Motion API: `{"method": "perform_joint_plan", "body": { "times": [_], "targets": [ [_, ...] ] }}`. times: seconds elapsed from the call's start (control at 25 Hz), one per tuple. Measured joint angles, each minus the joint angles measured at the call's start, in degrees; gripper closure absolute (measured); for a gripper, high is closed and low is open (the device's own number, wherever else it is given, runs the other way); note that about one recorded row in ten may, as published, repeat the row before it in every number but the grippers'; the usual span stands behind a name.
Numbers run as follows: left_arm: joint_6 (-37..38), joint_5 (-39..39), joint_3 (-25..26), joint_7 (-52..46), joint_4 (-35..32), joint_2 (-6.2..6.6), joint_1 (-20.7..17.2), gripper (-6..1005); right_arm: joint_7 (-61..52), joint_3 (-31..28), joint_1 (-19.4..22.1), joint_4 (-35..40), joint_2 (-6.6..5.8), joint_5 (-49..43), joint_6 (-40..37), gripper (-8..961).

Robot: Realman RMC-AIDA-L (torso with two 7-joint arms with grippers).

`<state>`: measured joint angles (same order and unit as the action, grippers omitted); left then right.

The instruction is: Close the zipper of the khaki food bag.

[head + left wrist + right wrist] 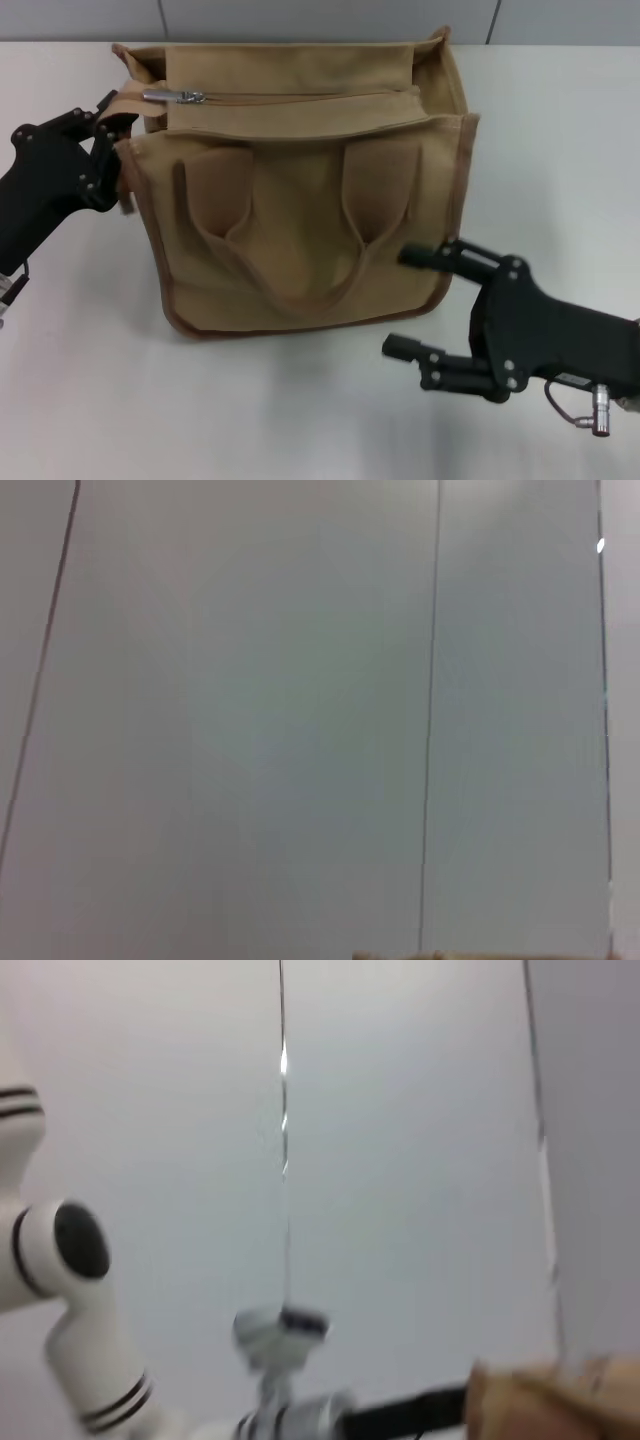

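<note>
white table (300, 400), one khaki food bag (300, 230)

One khaki food bag (300, 230) on one white table (560, 130), with one looped handle (290, 230) lying on its near face and one zipper (290, 98) running left to right along the far top panel, carrying one silver slider with pull tab (175, 96) at the left end. Two black grippers: left gripper (105, 125) at the bag's left edge, right gripper (420, 300) at the near right corner, two fingers spread apart. One tan sliver of bag in each wrist view
</note>
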<state>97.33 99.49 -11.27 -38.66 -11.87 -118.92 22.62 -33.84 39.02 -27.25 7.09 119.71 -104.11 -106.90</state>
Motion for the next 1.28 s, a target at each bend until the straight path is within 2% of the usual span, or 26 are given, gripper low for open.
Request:
{"method": "perform_joint_plan", "body": {
  "times": [0.04,0.2,0.48,0.64,0.72,0.92,1.28],
  "targets": [
    [1.09,-0.04,0.02,-0.55,0.13,0.00,0.01,915,1.98,-0.01,0.16,-0.86,0.00,1.51,-0.63,149],
    [3.80,-0.05,-0.08,-3.81,0.39,-0.03,0.73,980,7.05,-0.08,-0.44,-4.18,0.04,10.45,-1.21,149],
    [5.25,0.14,-0.82,-4.48,2.82,-0.09,2.85,980,19.21,-0.12,-6.45,-9.01,0.18,20.17,0.52,150],
    [5.49,0.17,-0.93,-4.49,4.54,-0.09,4.37,980,29.81,-0.81,-11.12,-12.79,0.18,22.47,5.28,150],
    [5.61,0.18,-0.95,-4.52,5.14,-0.09,4.93,979,37.13,-3.27,-13.27,-16.21,0.18,22.56,7.89,150],
    [5.67,0.18,-0.95,-5.15,5.31,-0.17,5.52,979,46.25,-7.79,-15.01,-21.05,0.17,22.12,9.84,151],
    [5.82,0.18,-0.95,-5.29,6.08,-0.18,6.22,980,43.46,-9.46,-15.80,-24.11,0.17,22.03,10.73,151]
  ]
}}
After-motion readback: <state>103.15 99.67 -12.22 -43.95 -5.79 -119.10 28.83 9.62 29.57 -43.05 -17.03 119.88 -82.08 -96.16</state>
